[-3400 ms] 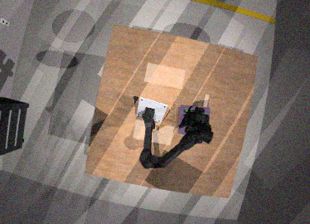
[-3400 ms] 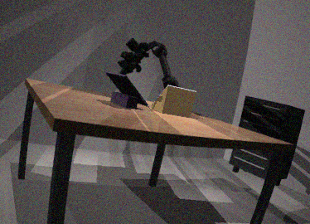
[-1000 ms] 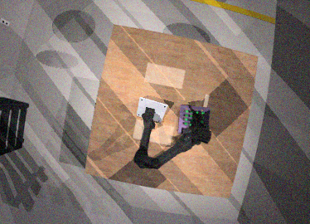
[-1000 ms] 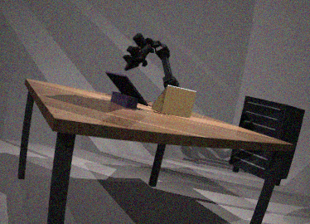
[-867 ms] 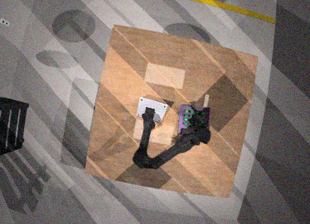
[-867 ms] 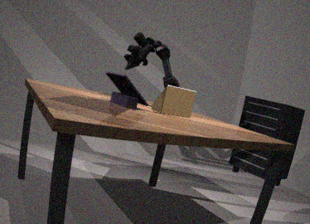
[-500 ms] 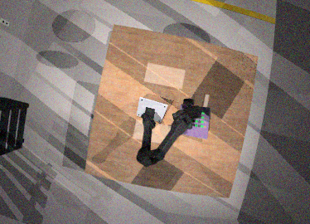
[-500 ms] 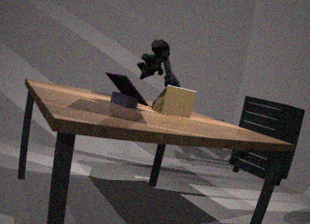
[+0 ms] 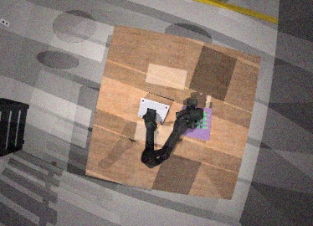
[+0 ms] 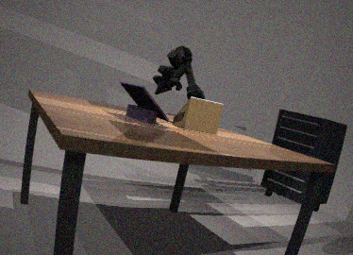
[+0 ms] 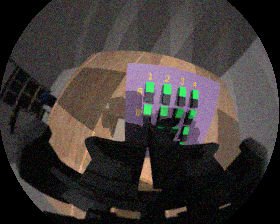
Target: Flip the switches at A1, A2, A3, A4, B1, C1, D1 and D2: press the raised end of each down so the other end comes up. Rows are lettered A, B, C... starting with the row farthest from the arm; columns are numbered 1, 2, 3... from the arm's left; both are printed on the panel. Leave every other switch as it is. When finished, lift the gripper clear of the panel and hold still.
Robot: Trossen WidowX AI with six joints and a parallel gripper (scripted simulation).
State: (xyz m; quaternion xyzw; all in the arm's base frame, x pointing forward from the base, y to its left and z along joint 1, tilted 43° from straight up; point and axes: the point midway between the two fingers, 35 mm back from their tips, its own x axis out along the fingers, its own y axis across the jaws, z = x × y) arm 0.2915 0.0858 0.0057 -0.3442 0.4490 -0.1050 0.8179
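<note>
The purple switch panel (image 9: 198, 135) (image 10: 142, 99) (image 11: 205, 107) stands tilted on the table. In the wrist view, row A shows switches A1 (image 11: 150, 88), A2 (image 11: 167, 90), A3 (image 11: 182, 93) and A4 (image 11: 194, 95), each green toward the far edge and dark on the near part. B1 (image 11: 147, 110), B2 (image 11: 164, 111), B3 (image 11: 179, 113) and B4 (image 11: 191, 115) also show green. Parts of row C and lower rows are hidden behind the fingers; which ends are raised there cannot be told. My gripper (image 10: 158, 92) (image 11: 148, 125) is shut and empty, above the panel's near part, apart from it in the exterior view.
A box with a white top (image 9: 159, 104) and tan side (image 10: 205, 115) is under the arm's base. A purple block (image 10: 142, 114) is under the panel. The wooden table (image 9: 138, 46) (image 10: 94, 129) carries everything. A black drawer cabinet stands beyond the table.
</note>
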